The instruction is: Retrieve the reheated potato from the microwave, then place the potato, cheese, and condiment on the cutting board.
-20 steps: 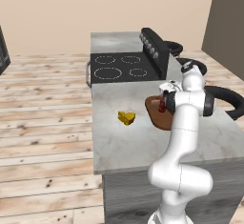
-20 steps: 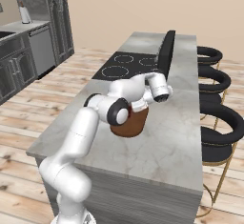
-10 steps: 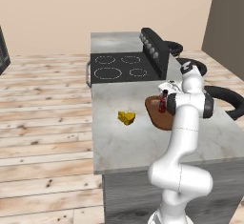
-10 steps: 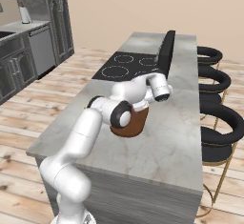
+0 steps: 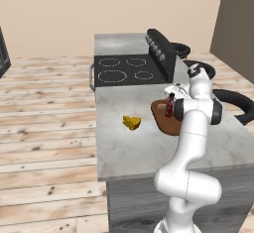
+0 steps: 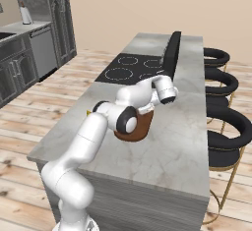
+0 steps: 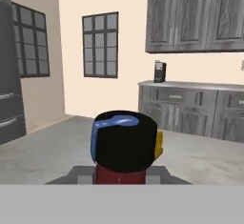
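My gripper (image 5: 171,99) is shut on the condiment (image 5: 169,107), a slim dark red bottle with a black cap, held upright over the far part of the reddish-brown cutting board (image 5: 163,122). I cannot tell whether the bottle's base touches the board. In the hand view the black cap of the condiment (image 7: 125,142) sits right in front of the camera. The yellow cheese (image 5: 131,122) lies on the counter left of the board, and a bit of the cheese (image 7: 158,147) peeks out behind the cap. From the right, my arm covers much of the cutting board (image 6: 137,130). The potato and the microwave are out of view.
A black stovetop (image 5: 126,70) with a raised back panel (image 5: 161,48) lies beyond the board. Black bar stools (image 6: 224,122) line the island's right side. The counter's front edge (image 5: 149,175) is close to my base. Grey cabinets (image 6: 34,53) stand across the room.
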